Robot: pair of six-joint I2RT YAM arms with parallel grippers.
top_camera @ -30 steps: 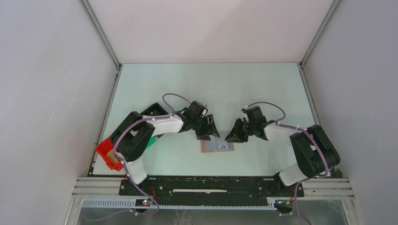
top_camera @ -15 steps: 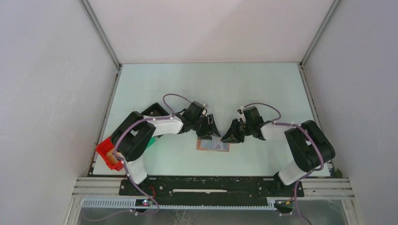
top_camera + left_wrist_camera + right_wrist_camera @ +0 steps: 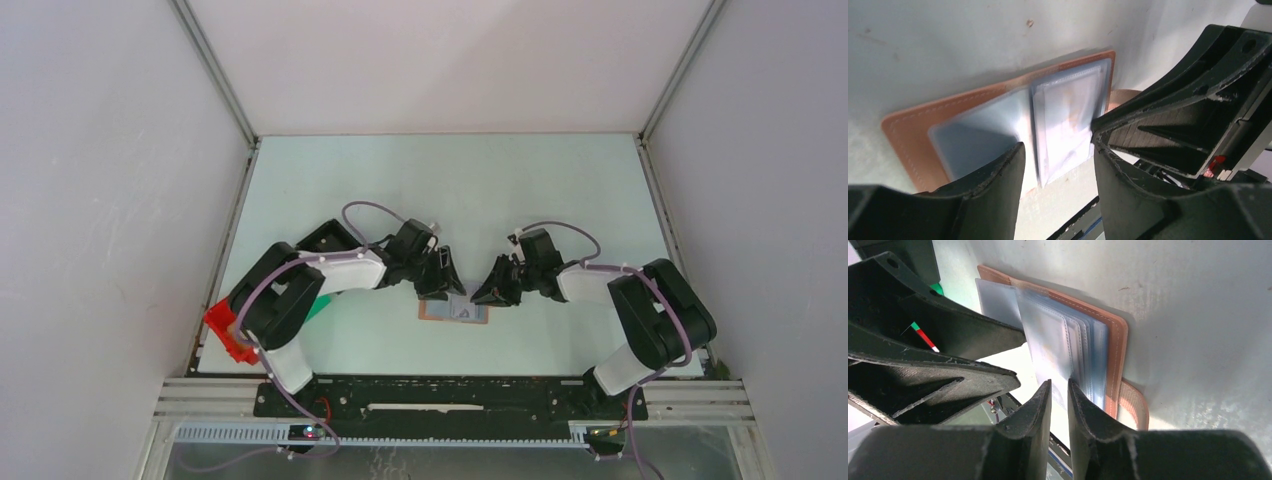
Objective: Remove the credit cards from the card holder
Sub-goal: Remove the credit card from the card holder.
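The tan card holder (image 3: pixel 453 312) lies open on the table between both grippers, its clear sleeves fanned out (image 3: pixel 1083 350). No credit card shows inside the left sleeve. One sleeve leaf (image 3: pixel 1065 117) stands lifted and blurred. My right gripper (image 3: pixel 1059 390) is slightly open over the sleeves, jaws almost together. Open, my left gripper (image 3: pixel 1057 155) has its fingers on either side of the leaf's lower corner, one fingertip (image 3: pixel 1010 160) over the left panel. The holder's closing tab (image 3: pixel 1137 405) sticks out at the right edge.
A red bin (image 3: pixel 226 330), a green bin (image 3: pixel 320 306) and a black bin (image 3: pixel 325 236) sit by the left arm, near the left wall. White walls enclose the table on three sides. The two grippers stand tip to tip over the holder (image 3: pixel 462 290).
The card holder and both grippers have shifted slightly left. The left jaws have narrowed a little. The right jaws keep the same narrow stance.
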